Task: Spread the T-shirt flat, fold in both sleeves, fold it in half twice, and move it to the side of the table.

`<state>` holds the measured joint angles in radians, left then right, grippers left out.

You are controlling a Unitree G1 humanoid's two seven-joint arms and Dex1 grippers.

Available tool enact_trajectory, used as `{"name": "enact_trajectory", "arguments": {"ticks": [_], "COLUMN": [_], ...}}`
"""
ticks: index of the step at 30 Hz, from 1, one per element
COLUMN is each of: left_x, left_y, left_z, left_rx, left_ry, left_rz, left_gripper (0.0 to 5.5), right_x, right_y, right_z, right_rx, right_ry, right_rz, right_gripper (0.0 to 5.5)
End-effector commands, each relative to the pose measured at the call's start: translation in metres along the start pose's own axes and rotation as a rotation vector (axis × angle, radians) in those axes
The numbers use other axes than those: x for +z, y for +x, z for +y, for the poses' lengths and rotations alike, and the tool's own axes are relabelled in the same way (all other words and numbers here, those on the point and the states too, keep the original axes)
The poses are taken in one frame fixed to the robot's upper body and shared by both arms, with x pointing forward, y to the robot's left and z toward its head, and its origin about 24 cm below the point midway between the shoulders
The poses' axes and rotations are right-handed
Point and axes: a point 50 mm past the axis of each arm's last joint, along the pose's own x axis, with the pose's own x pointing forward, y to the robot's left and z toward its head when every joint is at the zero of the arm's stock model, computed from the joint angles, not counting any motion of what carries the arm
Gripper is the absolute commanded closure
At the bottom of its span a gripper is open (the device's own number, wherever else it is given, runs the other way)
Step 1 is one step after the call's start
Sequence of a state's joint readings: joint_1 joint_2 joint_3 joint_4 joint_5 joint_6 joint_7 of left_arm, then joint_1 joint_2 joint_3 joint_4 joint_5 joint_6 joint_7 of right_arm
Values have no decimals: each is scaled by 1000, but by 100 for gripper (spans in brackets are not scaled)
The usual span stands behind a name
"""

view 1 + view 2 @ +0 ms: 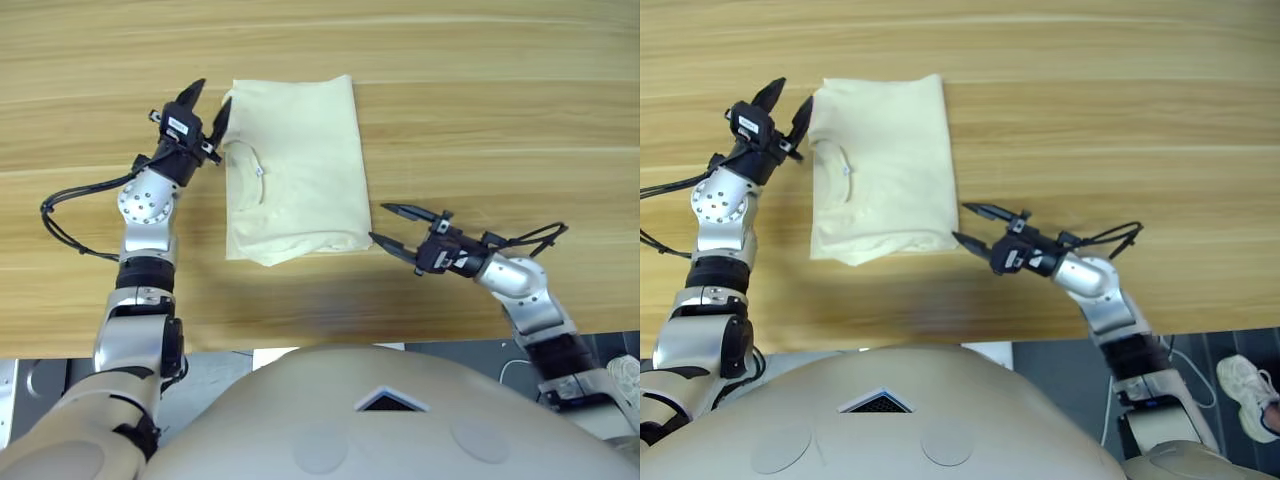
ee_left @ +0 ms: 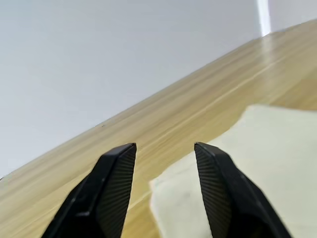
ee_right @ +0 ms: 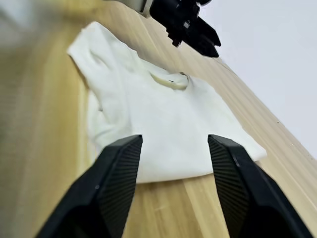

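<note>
A cream T-shirt (image 1: 295, 170) lies folded into a tall rectangle on the wooden table (image 1: 480, 120), collar showing near its left side. My left gripper (image 1: 208, 105) stands open at the shirt's far left corner, its fingers (image 2: 116, 183) just above the cloth edge (image 2: 257, 163) and holding nothing. My right gripper (image 1: 390, 226) is open too, low over the table beside the shirt's near right corner, fingertips pointing at it. From the right wrist, the folded T-shirt (image 3: 163, 119) lies just beyond the spread fingers (image 3: 119, 173), with the left gripper (image 3: 190, 27) farther off.
Bare wood stretches to the right of the shirt and along the far side. The table's near edge (image 1: 300, 345) runs just in front of the shirt. A black cable (image 1: 70, 215) loops off the left arm.
</note>
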<state>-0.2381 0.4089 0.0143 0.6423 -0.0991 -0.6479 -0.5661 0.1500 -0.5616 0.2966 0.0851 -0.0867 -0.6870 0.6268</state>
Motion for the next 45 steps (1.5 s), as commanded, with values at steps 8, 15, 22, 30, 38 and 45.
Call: {"name": "enact_trajectory", "arguments": {"ticks": [8, 15, 22, 30, 38, 45], "left_x": [-3, -19, -21, -19, -7, 11], "left_y": [-43, -54, -57, -45, -29, -12], "left_z": [-24, -30, -34, -26, -57, -22], "left_rx": [-413, -528, -558, -555, -567, -282], "left_ry": [158, 347, 421, 465, 401, 401], "left_rz": [66, 242, 288, 287, 134, 31], "left_gripper": [331, 331, 331, 331, 331, 331], "right_x": [-7, -12, -33, -53, -25, 20], "right_y": [24, 21, 7, -7, -6, 16], "right_z": [-8, 0, 2, 17, 7, -57], "right_rx": [5, 35, 31, 99, 28, -214], "right_ry": [-48, -38, -33, -112, -117, -58], "right_rz": [3, 27, 174, 316, 124, -143], "right_gripper": [306, 306, 306, 306, 306, 306]}}
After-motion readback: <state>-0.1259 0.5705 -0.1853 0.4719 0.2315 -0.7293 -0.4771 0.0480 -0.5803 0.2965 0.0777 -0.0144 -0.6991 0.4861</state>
